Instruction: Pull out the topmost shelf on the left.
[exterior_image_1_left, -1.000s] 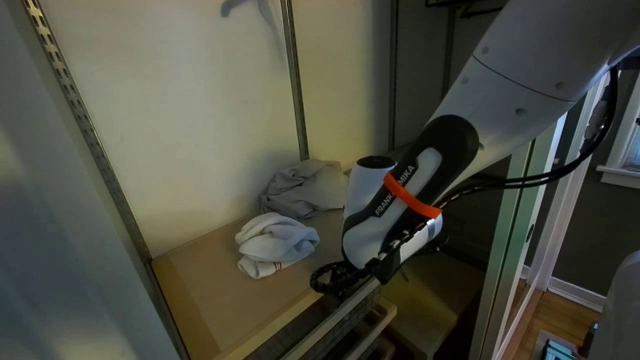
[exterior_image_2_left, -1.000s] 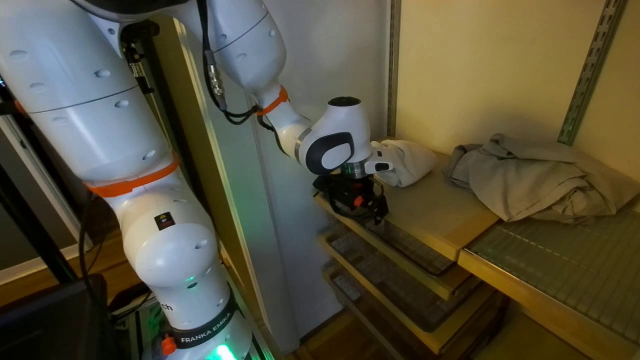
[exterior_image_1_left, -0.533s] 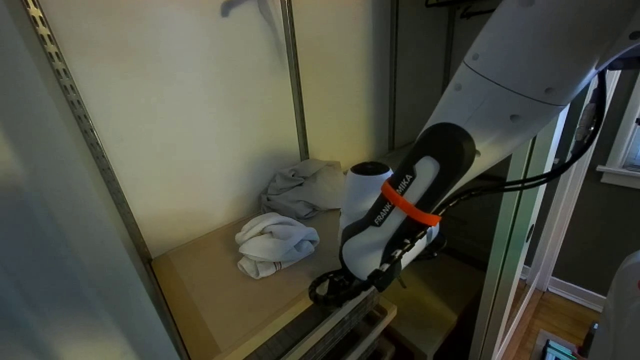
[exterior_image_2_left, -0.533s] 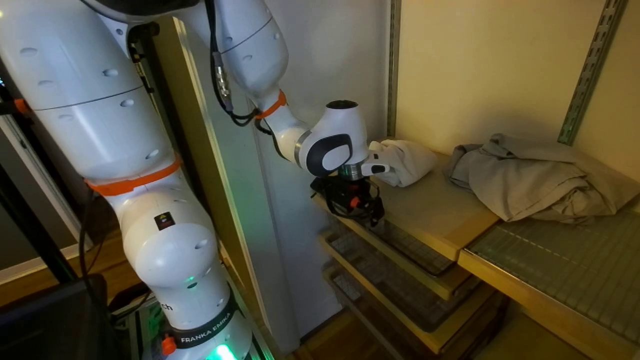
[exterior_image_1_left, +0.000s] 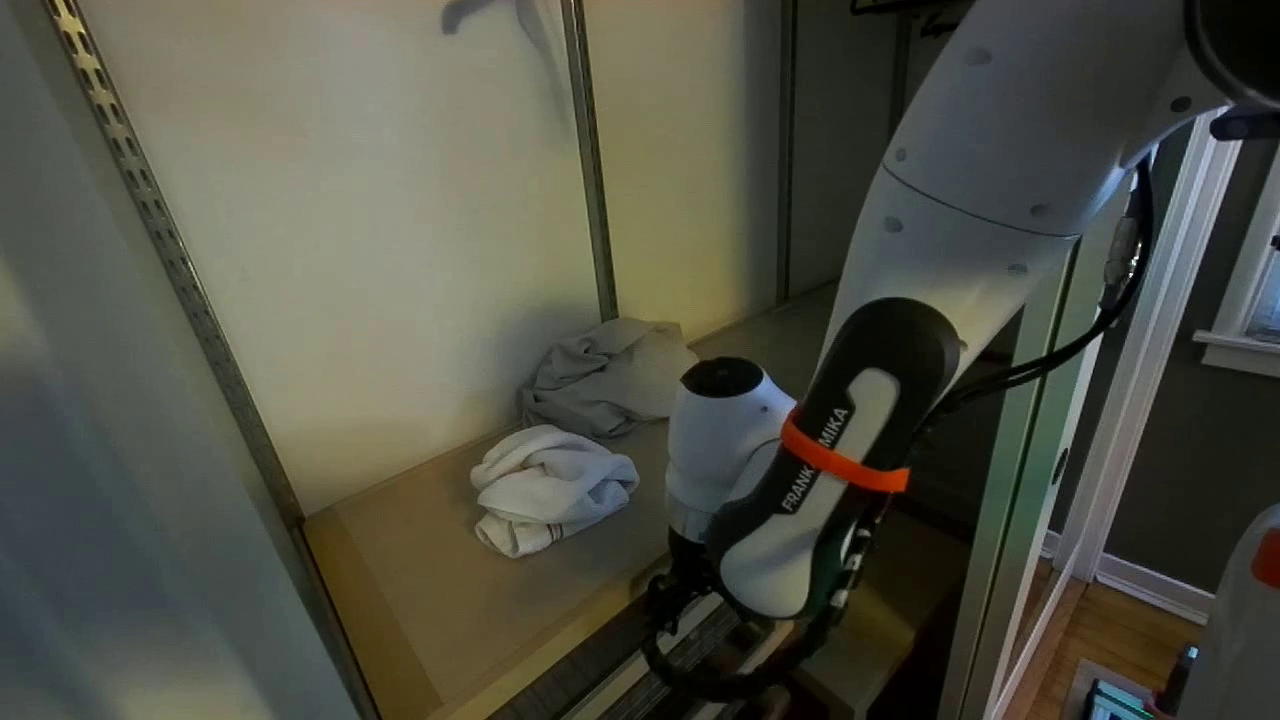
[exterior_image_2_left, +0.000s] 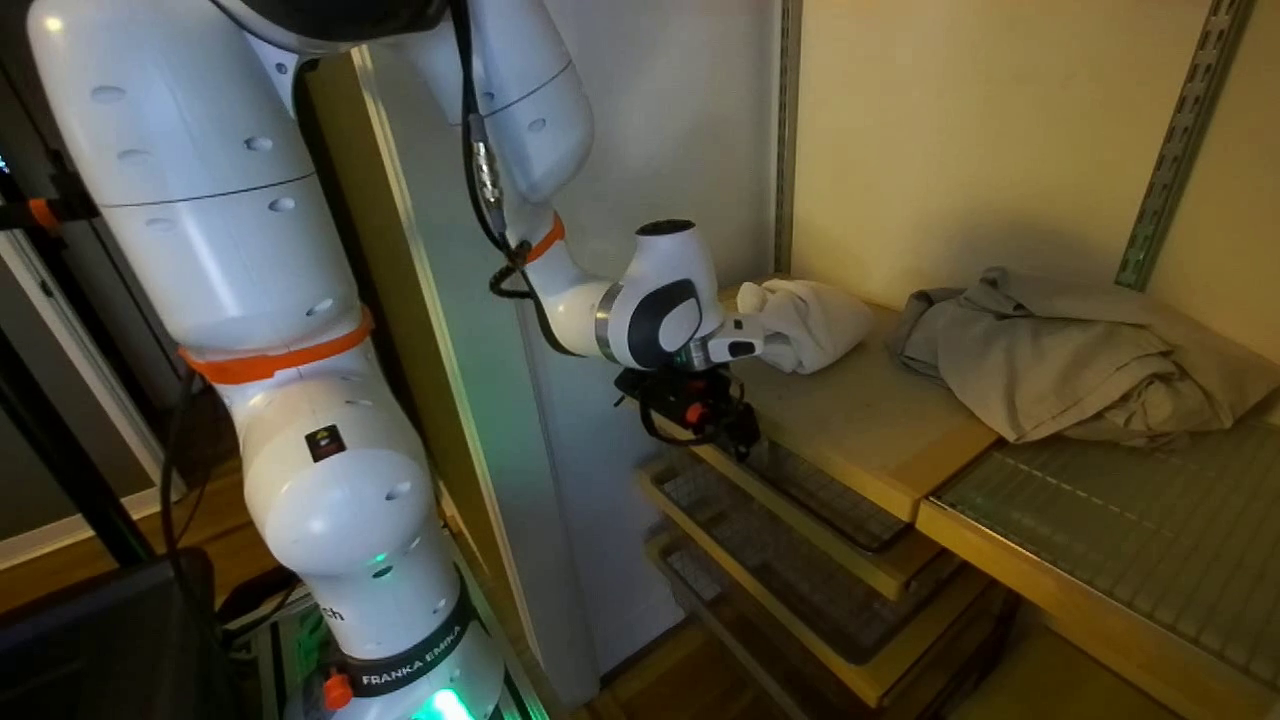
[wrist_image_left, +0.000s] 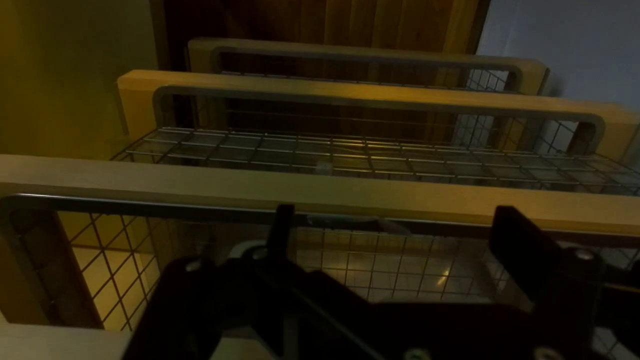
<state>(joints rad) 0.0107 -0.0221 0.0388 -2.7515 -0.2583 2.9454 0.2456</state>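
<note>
1. The topmost shelf (wrist_image_left: 320, 192), a shallow tray with a light wooden front rail and wire mesh, sits just below the tan board (exterior_image_2_left: 850, 410); its rail juts out past the board's front edge, so a strip of its mesh lies uncovered in an exterior view.
2. The gripper (wrist_image_left: 395, 216) hangs just past the board's front edge, at the topmost shelf's rail; its two fingers stand wide apart in the wrist view and hold nothing; their tips overlap the rail's dark lower edge there, though I cannot tell whether they touch it.
3. A second tray (wrist_image_left: 350, 91) sits beneath the topmost shelf, lower under the board and likewise jutting past its edge; a third tray (wrist_image_left: 370, 51) sits lower again.
4. On the board lies a crumpled white cloth (exterior_image_1_left: 555, 490); near it a bunched gray cloth (exterior_image_1_left: 610, 375) lies partly on the board and partly on the slatted shelf (exterior_image_2_left: 1130, 510) that adjoins the board.
5. The white arm (exterior_image_1_left: 1000, 140) extends to the board's front edge, with an orange band (exterior_image_1_left: 840, 462) around it; a slotted metal upright (exterior_image_2_left: 1184, 140) stands behind the board.
</note>
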